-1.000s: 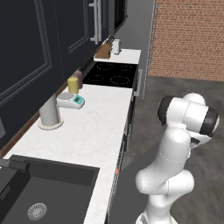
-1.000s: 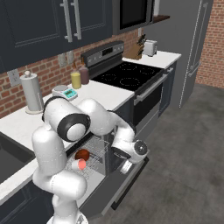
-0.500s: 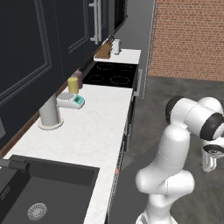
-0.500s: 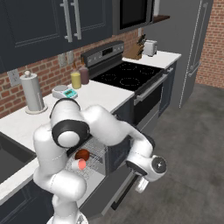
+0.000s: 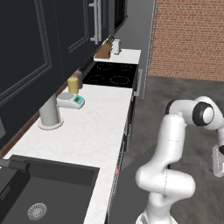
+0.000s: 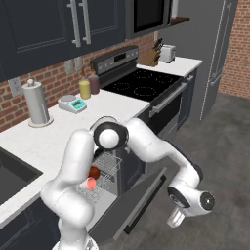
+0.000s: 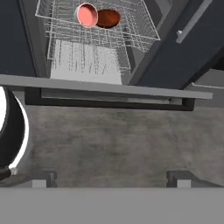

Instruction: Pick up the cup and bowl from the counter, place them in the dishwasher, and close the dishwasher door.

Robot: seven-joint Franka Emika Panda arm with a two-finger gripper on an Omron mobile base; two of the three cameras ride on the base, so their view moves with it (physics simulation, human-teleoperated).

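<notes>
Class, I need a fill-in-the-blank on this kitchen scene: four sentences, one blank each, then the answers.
1. The cup and bowl lie in the wire ____.
2. The dishwasher door is ____.
3. The pincer has its jaws ____.
4. On the counter, the yellow cylinder stands beside the ____.

Answers: rack; open; open; stove

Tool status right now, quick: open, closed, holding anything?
Tool: open and empty, low beyond the edge of the lowered dishwasher door.
</notes>
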